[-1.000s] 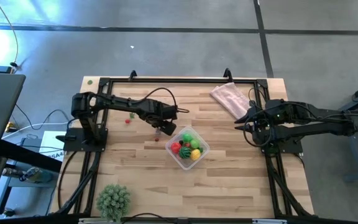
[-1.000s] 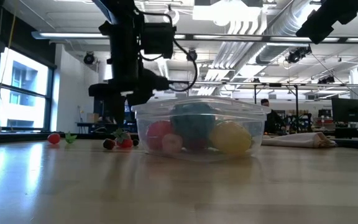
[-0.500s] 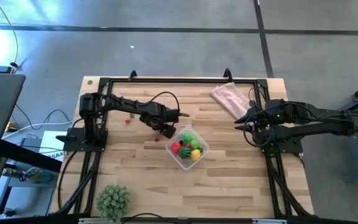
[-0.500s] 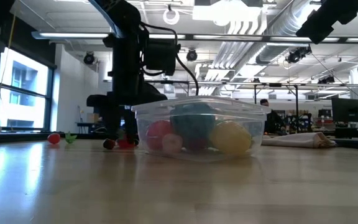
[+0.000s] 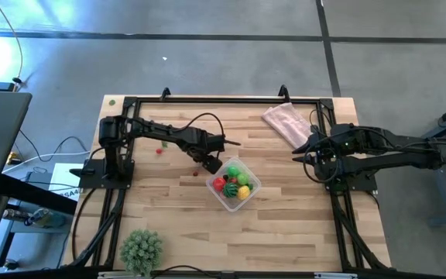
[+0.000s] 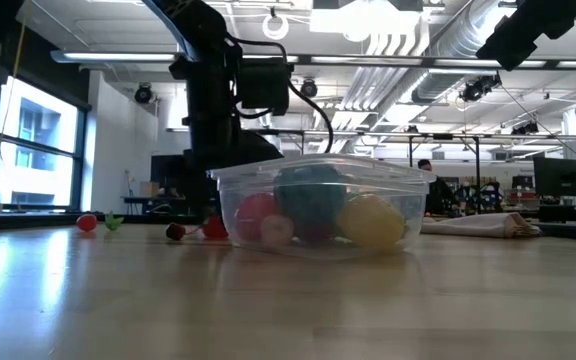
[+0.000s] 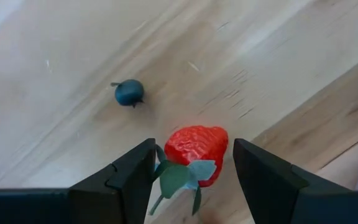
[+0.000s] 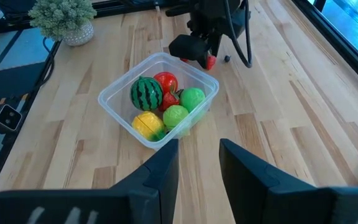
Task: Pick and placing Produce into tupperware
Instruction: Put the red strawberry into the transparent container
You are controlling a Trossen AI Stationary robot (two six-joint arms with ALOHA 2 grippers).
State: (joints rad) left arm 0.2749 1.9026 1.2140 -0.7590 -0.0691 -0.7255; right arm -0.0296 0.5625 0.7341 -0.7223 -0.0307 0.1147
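Since a second ago my left gripper [image 7: 191, 165] slides toward the tupperware [image 5: 234, 184]. Its half-open fingers flank a strawberry [image 7: 194, 149], grip unclear; my right gripper [image 8: 197, 168] idles partly open.
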